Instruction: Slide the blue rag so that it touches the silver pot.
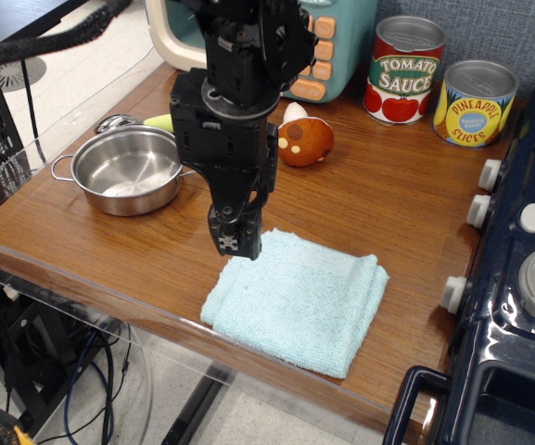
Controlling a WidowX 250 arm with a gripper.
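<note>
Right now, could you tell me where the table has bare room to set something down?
Bare wood lies between the blue rag, the mushroom toy and the stove knobs. It is crowded around the silver pot and the cans.

— Where does the rag [295, 301] lie?
— At the counter's [388, 199] front edge, right of the pot [128, 170] and apart from it; the tool [235, 239] hangs at the rag's back left corner.
— Behind them?
— A toy mushroom [302, 139] mid-counter, two cans [404, 69] [474, 102] at the back right.
</note>
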